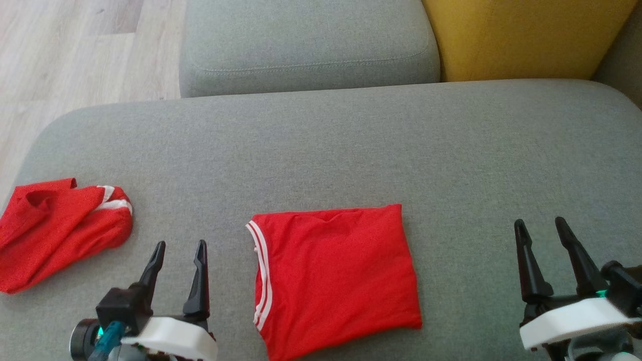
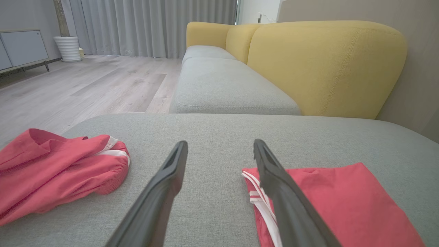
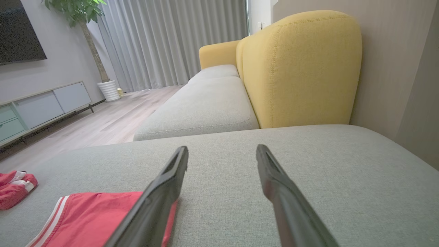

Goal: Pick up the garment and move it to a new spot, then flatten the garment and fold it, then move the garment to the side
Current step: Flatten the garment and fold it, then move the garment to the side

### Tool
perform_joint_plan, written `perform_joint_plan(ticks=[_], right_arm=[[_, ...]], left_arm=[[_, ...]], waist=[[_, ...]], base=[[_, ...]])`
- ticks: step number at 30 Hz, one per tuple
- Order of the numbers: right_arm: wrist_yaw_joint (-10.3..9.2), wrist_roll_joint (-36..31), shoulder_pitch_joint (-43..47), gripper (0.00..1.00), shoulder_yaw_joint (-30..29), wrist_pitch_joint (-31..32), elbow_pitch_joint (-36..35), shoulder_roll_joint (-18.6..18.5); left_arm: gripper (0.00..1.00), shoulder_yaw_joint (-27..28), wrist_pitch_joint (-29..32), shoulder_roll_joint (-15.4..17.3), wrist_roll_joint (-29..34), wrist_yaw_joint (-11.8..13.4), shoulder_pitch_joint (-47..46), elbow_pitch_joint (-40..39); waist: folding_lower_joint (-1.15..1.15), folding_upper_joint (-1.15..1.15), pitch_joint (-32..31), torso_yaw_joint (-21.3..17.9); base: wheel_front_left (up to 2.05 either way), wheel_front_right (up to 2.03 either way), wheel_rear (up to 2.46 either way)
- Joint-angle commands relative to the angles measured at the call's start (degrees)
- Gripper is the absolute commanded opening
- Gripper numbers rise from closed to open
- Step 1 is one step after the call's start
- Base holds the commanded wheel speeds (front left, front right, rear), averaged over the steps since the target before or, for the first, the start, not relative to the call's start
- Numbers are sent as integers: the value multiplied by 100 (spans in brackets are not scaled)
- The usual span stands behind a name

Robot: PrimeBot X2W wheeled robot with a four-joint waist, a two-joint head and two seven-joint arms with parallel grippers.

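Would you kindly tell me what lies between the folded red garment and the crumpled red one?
Bare grey cushion and the open left gripper above it, as the head view shows.

Left gripper (image 2: 221, 143): jaws apart, empty.
Folded garment (image 2: 343, 199): flat, at right.
Crumpled garment (image 2: 58, 164): at left, on cushion (image 2: 212, 192).

In the head view, the near left corner of the folded red garment (image 1: 331, 281) is cut off by the bottom edge. The crumpled red garment (image 1: 55, 230) is cut by the left edge, and the yellow backrest (image 1: 521, 35) by the top. In the left wrist view, part of the folded red garment's striped edge is hidden behind a finger (image 2: 291, 206) of the left gripper (image 2: 220, 141).
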Motion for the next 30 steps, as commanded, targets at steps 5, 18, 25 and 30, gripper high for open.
perform_joint_plan(ticks=[5, 18, 25, 30], right_arm=[[43, -123, -155, 100, 110, 9, -232, -20], [43, -109, -153, 100, 117, 30, -213, 17], [43, -81, -188, 100, 102, 88, -115, 4], [43, 19, -360, 100, 322, 194, 291, -27]], left_arm=[[100, 250, -8, 133, 12, 99, -248, -186], [100, 166, 5, 172, 120, 187, -285, -198], [100, 139, -17, 186, 169, 208, -380, -198], [100, 75, -41, 171, 230, 170, -574, -228]], waist=[[0, 0, -7, 3], [0, 0, -5, 14], [0, 0, 49, 59], [0, 0, 193, 262]], base=[[0, 0, 0], [0, 0, 0], [0, 0, 0], [0, 0, 0]])
